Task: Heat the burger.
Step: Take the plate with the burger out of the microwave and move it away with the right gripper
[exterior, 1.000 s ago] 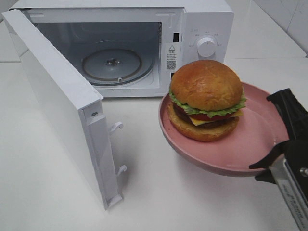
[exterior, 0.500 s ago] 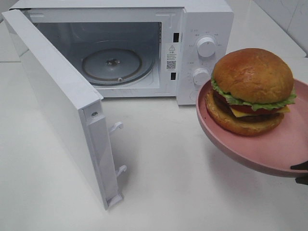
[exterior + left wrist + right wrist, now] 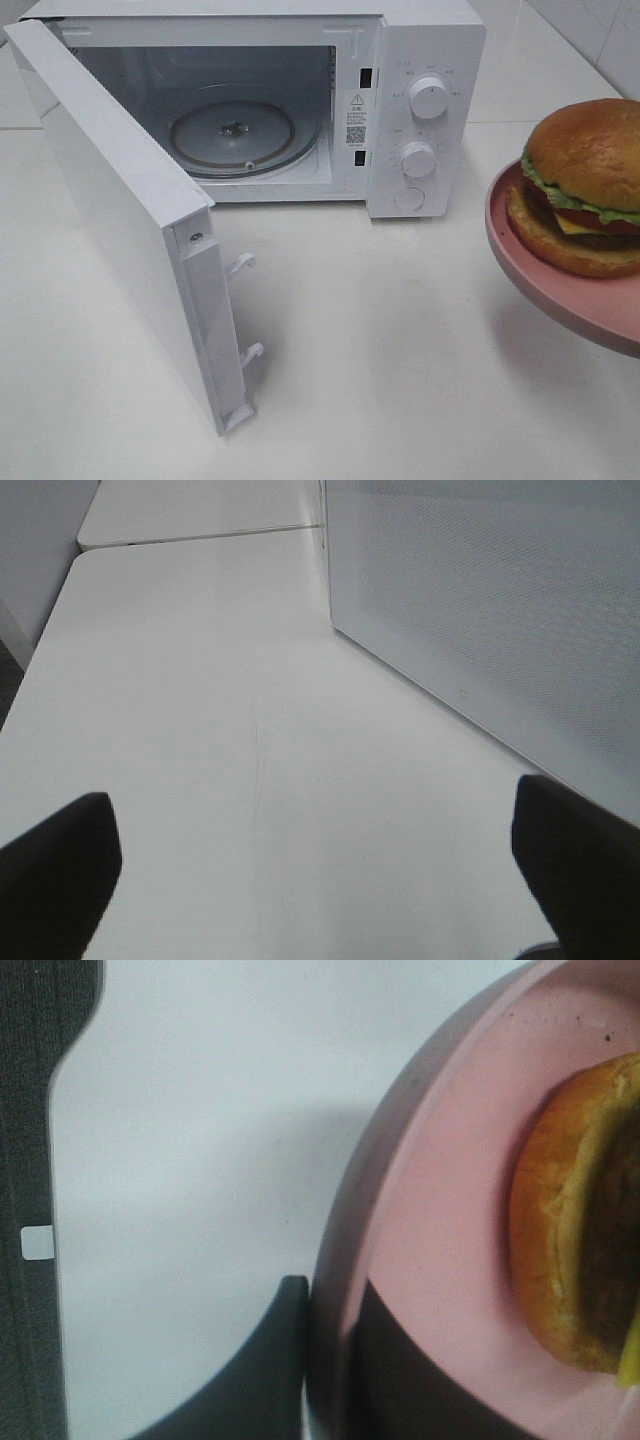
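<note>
- The right hand (image 3: 335, 1360) is clamped on the rim of the pink plate (image 3: 420, 1220), one finger under the edge and one over it
- The burger (image 3: 585, 185) sits on that plate just beyond the fingers, held clear above the worktop (image 3: 400, 350)
- It looks tall and loosely stacked, top-heavy, likely to slide or shed its bun if the plate tilts
- Better carried by the plate, kept level, than pinched directly
- The open microwave (image 3: 420, 100) stands well away from this hand
- The left hand (image 3: 300, 880) is spread wide, empty, beside the microwave door (image 3: 500, 620)
</note>
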